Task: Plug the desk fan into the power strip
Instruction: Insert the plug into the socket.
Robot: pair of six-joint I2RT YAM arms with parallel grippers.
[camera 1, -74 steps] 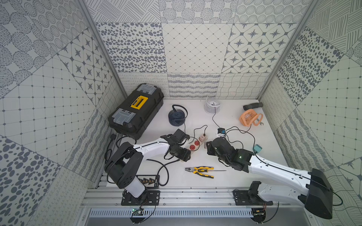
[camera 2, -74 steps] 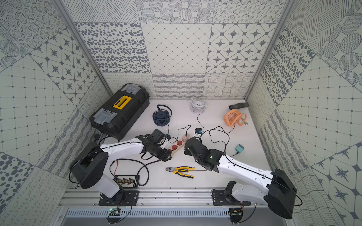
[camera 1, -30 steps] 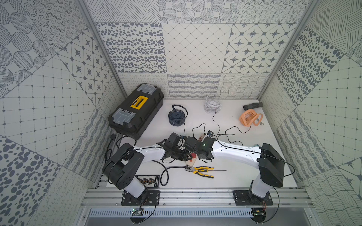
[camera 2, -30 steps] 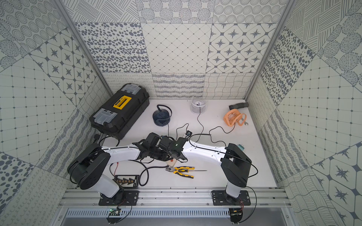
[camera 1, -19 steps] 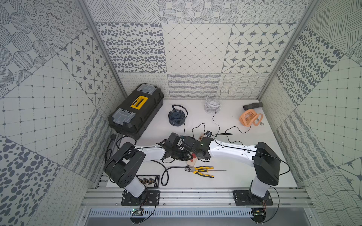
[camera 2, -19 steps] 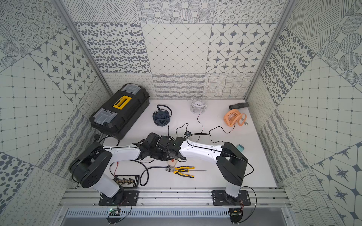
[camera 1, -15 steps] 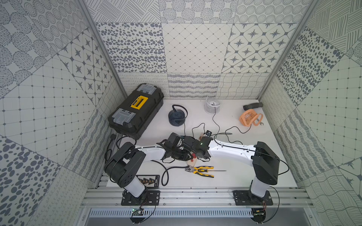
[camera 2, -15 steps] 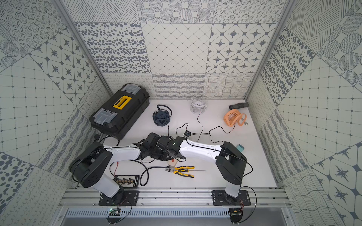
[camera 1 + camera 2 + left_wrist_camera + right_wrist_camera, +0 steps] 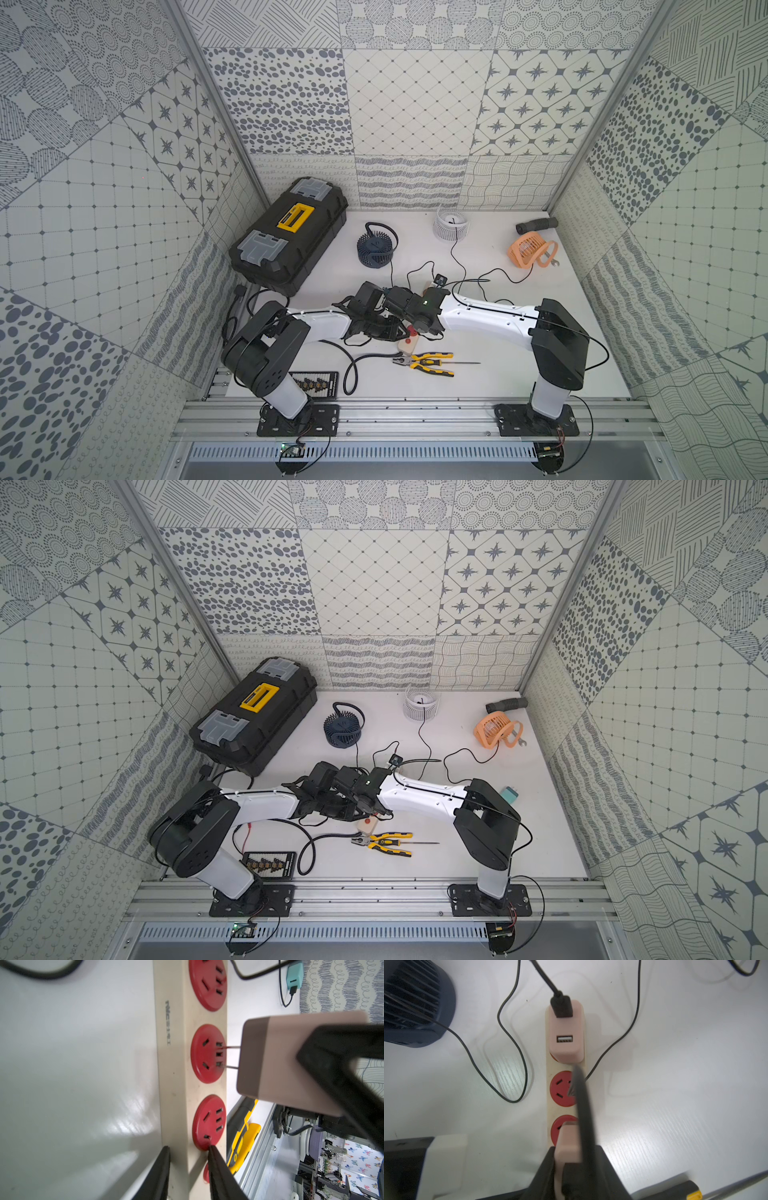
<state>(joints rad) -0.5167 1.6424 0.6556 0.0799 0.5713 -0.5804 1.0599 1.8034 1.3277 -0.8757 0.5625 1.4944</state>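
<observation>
Cream plastic with red sockets: the power strip (image 9: pixel 172 1076) lies flat on the white table (image 9: pixel 498 374) at front centre. In both top views it is mostly hidden under the two meeting grippers. Only its button end shows, just beside the pliers (image 9: pixel 428 360).

The left gripper (image 9: pixel 188 1148) has its jaws narrow, closed about the strip near that end. One finger sits at the foot of the side wall, the other on the socket face.

The right gripper (image 9: pixel 575 1149) is clamped on the held adapter (image 9: pixel 270 1059), a pink block. Its two prongs (image 9: pixel 230 1057) have their tips at the slots of the socket second from the button end. The block itself stands clear of the face, so it is not seated.

A second adapter (image 9: pixel 566 1043), with a black cable attached, fills the far socket. The socket between them is free.

Further back stand a dark blue fan (image 9: pixel 374 249), a white fan (image 9: pixel 451 224) and an orange fan (image 9: pixel 525 251). A black toolbox (image 9: pixel 291 241) sits at the rear left.
</observation>
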